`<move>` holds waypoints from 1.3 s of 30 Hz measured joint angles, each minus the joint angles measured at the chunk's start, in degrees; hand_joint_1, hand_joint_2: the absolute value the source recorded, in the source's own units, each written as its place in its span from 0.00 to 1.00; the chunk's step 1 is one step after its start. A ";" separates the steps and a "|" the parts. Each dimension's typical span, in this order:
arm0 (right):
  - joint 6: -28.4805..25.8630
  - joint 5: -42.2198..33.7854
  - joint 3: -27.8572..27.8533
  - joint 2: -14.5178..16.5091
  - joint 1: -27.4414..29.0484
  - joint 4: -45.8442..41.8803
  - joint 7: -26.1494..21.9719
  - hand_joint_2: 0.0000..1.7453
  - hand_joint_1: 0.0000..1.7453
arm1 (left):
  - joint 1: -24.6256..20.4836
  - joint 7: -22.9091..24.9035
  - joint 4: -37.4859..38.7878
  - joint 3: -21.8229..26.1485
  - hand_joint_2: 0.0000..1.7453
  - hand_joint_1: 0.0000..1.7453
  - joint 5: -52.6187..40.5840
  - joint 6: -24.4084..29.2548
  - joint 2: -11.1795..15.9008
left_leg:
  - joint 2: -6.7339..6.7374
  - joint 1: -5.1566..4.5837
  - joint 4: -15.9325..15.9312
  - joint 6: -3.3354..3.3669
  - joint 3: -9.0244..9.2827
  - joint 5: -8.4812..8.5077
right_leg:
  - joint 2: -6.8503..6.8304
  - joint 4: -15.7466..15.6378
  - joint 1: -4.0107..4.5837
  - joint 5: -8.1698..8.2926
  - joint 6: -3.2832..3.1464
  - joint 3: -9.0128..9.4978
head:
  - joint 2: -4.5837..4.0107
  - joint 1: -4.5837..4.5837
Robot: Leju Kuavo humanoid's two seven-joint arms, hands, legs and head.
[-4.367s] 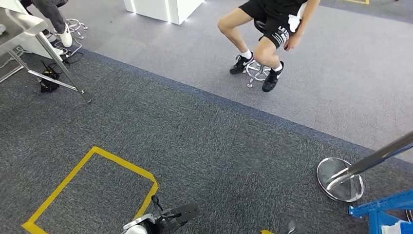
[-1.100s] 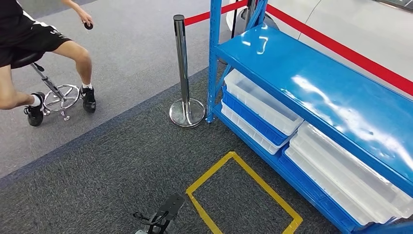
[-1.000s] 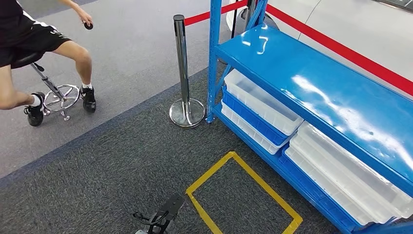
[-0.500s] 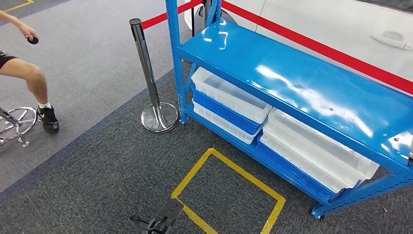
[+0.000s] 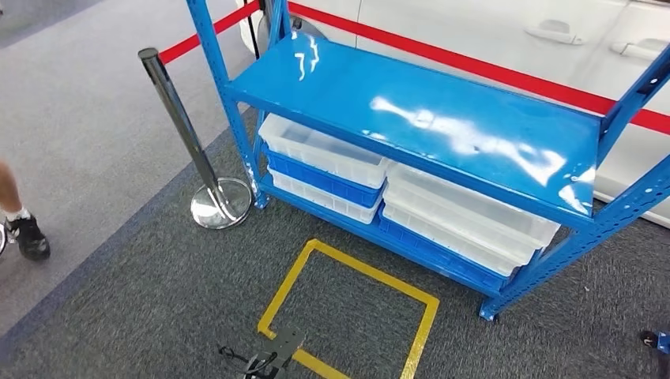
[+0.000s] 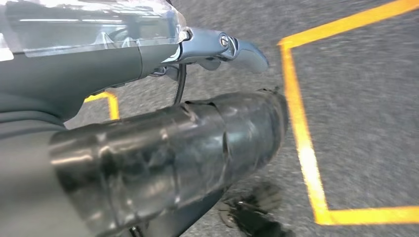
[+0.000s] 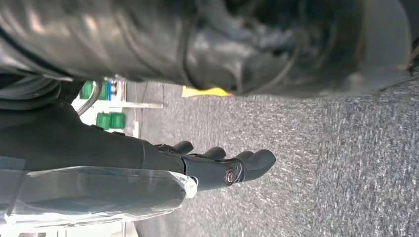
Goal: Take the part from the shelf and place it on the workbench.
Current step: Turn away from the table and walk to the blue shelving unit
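Note:
The blue metal shelf (image 5: pixel 442 126) stands ahead of me in the head view, its top board bare and shiny. On its lower level lie stacked translucent white bins (image 5: pixel 466 213) and blue bins (image 5: pixel 324 180); what they hold cannot be made out. My left hand (image 6: pixel 217 47) hangs over the carpet with fingers stretched out and nothing in them. My right hand (image 7: pixel 217 165) also hangs over the carpet, fingers straight and holding nothing.
A yellow taped square (image 5: pixel 348 308) marks the dark carpet in front of the shelf. A chrome post (image 5: pixel 178 118) with a round base and a red belt (image 5: pixel 474 67) stand left of and behind the shelf. A white car (image 5: pixel 513 28) is beyond. A person's shoe (image 5: pixel 30 237) is at the left edge.
The camera has swung round from open floor to the shelf, which now sits near the picture's middle. The seated person has slid out at the left. Both hands still hang with nothing in them.

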 joint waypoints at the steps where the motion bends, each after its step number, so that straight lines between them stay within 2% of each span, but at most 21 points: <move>1: 0.10 0.00 0.01 0.01 -0.24 0.00 0.15 0.00 0.00 | -0.14 0.01 -0.05 -0.07 0.25 0.00 0.04 -0.15 0.07 | -1.74 0.11 3.17 -0.14 -1.39 -1.84 | 0.64 -0.12 -0.10 0.14 -0.24 0.06 | 0.00 -0.12; 3: 0.14 0.00 0.02 0.02 -0.55 0.00 0.27 0.00 0.00 | -0.12 0.01 -0.08 -0.24 0.75 0.00 0.12 -0.27 0.21 | -3.44 0.13 10.54 -0.28 -4.97 -4.96 | 2.11 -0.01 0.00 0.19 -0.44 -0.01 | 0.00 -0.28; 4: 0.09 0.01 0.03 0.02 -0.56 0.00 0.24 0.00 0.00 | -0.08 0.01 -0.08 -0.34 1.00 0.00 0.18 -0.23 0.28 | -3.68 0.13 12.52 -0.28 -6.11 -5.11 | 2.93 0.12 0.09 0.15 -0.48 -0.02 | 0.00 -0.29; 5: 0.03 0.01 0.04 0.02 -0.48 0.00 0.13 0.00 0.00 | -0.05 0.01 -0.08 -0.46 1.00 0.00 0.36 -0.12 0.40 | -3.80 0.12 12.41 -0.19 -6.30 -4.11 | 3.76 0.29 0.19 0.08 -0.50 -0.01 | 0.00 -0.28; 6: 0.02 0.02 0.06 0.01 -0.36 0.00 -0.06 0.00 0.00 | -0.03 0.01 -0.07 -0.61 1.00 0.00 0.66 0.06 0.52 | -4.03 0.12 10.01 0.01 -5.42 -2.09 | 4.60 0.48 0.26 -0.01 -0.49 0.02 | 0.00 -0.29; 8: 0.24 0.03 0.19 0.04 -0.18 0.01 -0.41 0.00 0.00 | 0.00 0.01 0.00 -0.94 1.00 0.00 1.47 0.47 0.84 | -6.07 0.09 2.30 0.65 -2.30 1.97 | 6.14 0.93 0.38 -0.21 -0.27 -0.06 | 0.00 -0.25; 9: 0.51 0.06 0.33 0.05 -0.14 0.02 -0.48 0.00 0.00 | -0.04 0.01 0.05 -1.13 1.00 0.00 1.87 0.60 0.96 | -7.13 0.07 -0.58 0.89 -1.13 3.01 | 6.86 1.12 0.37 -0.25 -0.04 -0.25 | 0.00 -0.26; 11: 1.22 0.31 0.77 0.07 -0.03 0.02 -0.81 0.00 0.00 | -0.13 0.01 0.14 -1.56 1.00 0.00 2.52 0.59 1.14 | -8.12 -0.11 -2.56 1.18 -0.37 3.19 | 7.95 1.26 0.16 -0.16 0.60 -0.73 | 0.00 -0.22; 12: 1.53 0.57 1.04 0.05 0.04 0.02 -1.07 0.25 0.00 | -0.25 0.01 0.16 -1.74 1.00 0.00 2.80 0.54 1.16 | -7.55 -0.13 -2.78 1.33 -0.29 3.39 | 8.49 1.20 0.06 -0.03 0.98 -0.93 | 0.00 -0.26; 13: 1.66 0.82 1.35 0.05 0.07 0.02 -1.19 0.50 0.00 | -0.43 0.01 0.20 -1.88 1.00 0.00 3.07 0.50 1.17 | -6.94 -0.06 -3.09 1.60 -0.17 3.63 | 8.12 1.31 0.03 -0.04 1.29 -1.07 | 0.00 -0.24; 15: 2.06 0.78 1.91 0.13 -0.25 0.04 -0.55 1.00 0.00 | -0.89 0.02 0.25 -2.01 1.00 0.00 3.74 0.50 1.08 | -5.67 0.23 -3.83 2.31 0.08 4.09 | 5.18 3.64 0.22 -1.61 1.80 -2.25 | 0.00 -0.09; 17: 5.05 0.13 2.27 0.22 -0.81 0.13 1.94 1.00 0.00 | -1.10 -0.09 0.30 -1.91 1.00 0.00 6.59 -0.86 0.93 | -4.35 0.25 -4.08 2.68 0.15 4.17 | 2.02 10.02 0.08 -5.18 2.27 -5.35 | 0.00 0.07; 18: 7.67 -0.30 2.59 0.17 -0.87 0.17 3.48 1.00 0.00 | -1.13 -0.21 0.37 -1.56 1.00 0.00 8.76 -2.55 0.89 | -3.72 0.25 -4.07 2.68 0.11 4.13 | 1.56 13.57 -0.14 -6.66 2.56 -7.09 | 0.00 0.06; 19: 10.16 -0.87 3.15 0.03 -0.73 0.20 4.74 1.00 0.00 | -1.19 -0.35 0.48 -1.02 1.00 0.00 10.73 -4.63 0.84 | -3.15 0.26 -4.05 2.66 0.10 4.08 | 1.35 15.94 -0.38 -7.26 2.82 -8.23 | 0.00 0.07; 20: 12.08 -1.67 4.02 -0.17 -0.38 0.21 5.51 1.00 0.00 | -1.32 -0.50 0.61 -0.28 1.00 0.00 12.04 -6.50 0.75 | -2.76 0.29 -4.02 2.59 0.12 4.02 | 1.20 16.19 -0.62 -6.71 3.04 -8.27 | 0.00 0.06; 21: 13.18 -2.67 5.11 -0.44 0.11 0.22 5.74 1.00 0.00 | -1.56 -0.67 0.75 0.53 1.00 0.00 12.66 -7.90 0.63 | -2.54 0.34 -3.98 2.46 0.18 3.93 | 1.02 14.19 -0.82 -5.19 3.20 -7.13 | 0.00 0.07; 23: 13.88 -4.96 7.40 -1.03 1.11 0.27 5.51 1.00 0.00 | -2.15 -1.02 1.00 2.15 1.00 0.00 13.01 -9.19 0.40 | -2.31 0.37 -3.79 2.00 0.36 3.65 | 0.45 6.41 -0.95 -1.77 3.17 -2.89 | 0.00 0.09; 25: 14.22 -7.37 9.66 -1.61 1.99 0.31 4.97 1.00 0.00 | -2.60 -1.49 1.34 3.78 1.00 0.00 13.14 -9.94 0.37 | -2.19 0.16 -3.50 1.33 0.44 3.29 | 0.16 1.50 -0.73 -0.53 2.71 -0.41 | 0.00 0.02; 29: 14.58 -12.52 14.35 -2.82 3.40 0.21 3.52 1.00 0.00 | -2.68 -3.28 2.96 7.00 1.00 0.00 13.22 -11.36 0.39 | -2.11 0.06 -3.53 2.01 0.53 2.99 | 0.50 0.77 -0.53 -0.72 2.30 -0.01 | 0.00 -0.08; 30: 14.62 -13.74 15.56 -3.17 3.64 0.13 3.14 1.00 0.00 | -2.63 -3.80 3.55 7.76 1.00 0.00 13.22 -11.69 0.38 | -2.09 0.10 -3.64 1.95 0.64 3.03 | 0.54 0.78 -0.46 -0.79 2.17 0.03 | 0.00 -0.08; 39: 15.21 -24.78 26.50 -6.36 5.89 -1.77 -0.11 1.00 0.00 | -1.79 -8.81 9.32 14.92 1.00 0.00 13.16 -14.64 0.12 | -2.11 0.45 -4.15 0.29 0.97 3.17 | 0.56 0.88 -0.10 -1.05 1.55 0.04 | 0.00 -0.07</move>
